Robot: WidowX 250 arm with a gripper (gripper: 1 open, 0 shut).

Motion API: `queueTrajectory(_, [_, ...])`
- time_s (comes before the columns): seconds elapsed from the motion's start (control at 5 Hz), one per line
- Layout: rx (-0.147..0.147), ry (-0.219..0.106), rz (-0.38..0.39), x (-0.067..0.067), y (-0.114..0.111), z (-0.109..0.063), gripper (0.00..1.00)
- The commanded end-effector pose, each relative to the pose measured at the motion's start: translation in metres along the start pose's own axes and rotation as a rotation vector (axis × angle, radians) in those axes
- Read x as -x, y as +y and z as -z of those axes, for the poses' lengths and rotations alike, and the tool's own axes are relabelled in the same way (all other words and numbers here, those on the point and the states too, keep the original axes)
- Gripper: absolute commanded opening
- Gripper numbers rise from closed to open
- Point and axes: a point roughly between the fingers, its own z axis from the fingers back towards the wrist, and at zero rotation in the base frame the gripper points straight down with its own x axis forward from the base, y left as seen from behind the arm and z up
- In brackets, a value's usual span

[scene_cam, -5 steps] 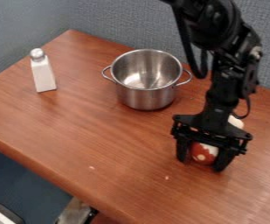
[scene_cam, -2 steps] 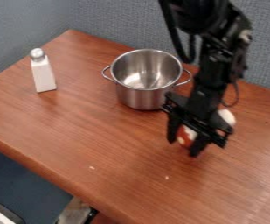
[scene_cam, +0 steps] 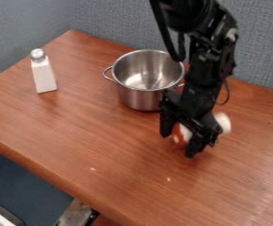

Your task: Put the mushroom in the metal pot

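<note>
The metal pot [scene_cam: 148, 79] stands upright on the wooden table, shiny and round, with a small handle on each side and nothing visible inside. My gripper [scene_cam: 185, 138] hangs just to the right of and in front of the pot, raised off the table top and pointing down. Its black fingers are shut on the mushroom [scene_cam: 178, 132]. The reddish cap shows at the left of them; the white stem sticks out on the right. The gripper sits lower than the pot's rim in the picture and is close to its right handle.
A small white bottle with a grey cap [scene_cam: 41, 72] stands at the left of the table [scene_cam: 91, 132]. The table's front edge runs diagonally from lower left to the bottom middle. A grey wall is behind.
The gripper closed on the mushroom on the table at the right front, then rose and moved left towards the pot with it.
</note>
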Motion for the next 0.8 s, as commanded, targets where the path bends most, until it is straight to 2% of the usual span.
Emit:
queueTrajectory(0.0, [-0.012, -0.018, 0.024, -0.007, 0.006, -0.001, 1.00])
queueTrajectory(0.2, [-0.021, 0.003, 0.059, -0.009, 0.011, 0.000, 1.00])
queueTrajectory(0.4, [-0.045, -0.047, 0.093, 0.001, 0.002, -0.016, 0.00])
queueTrajectory(0.6, [-0.065, -0.102, 0.116, 0.012, -0.011, -0.038, 0.00])
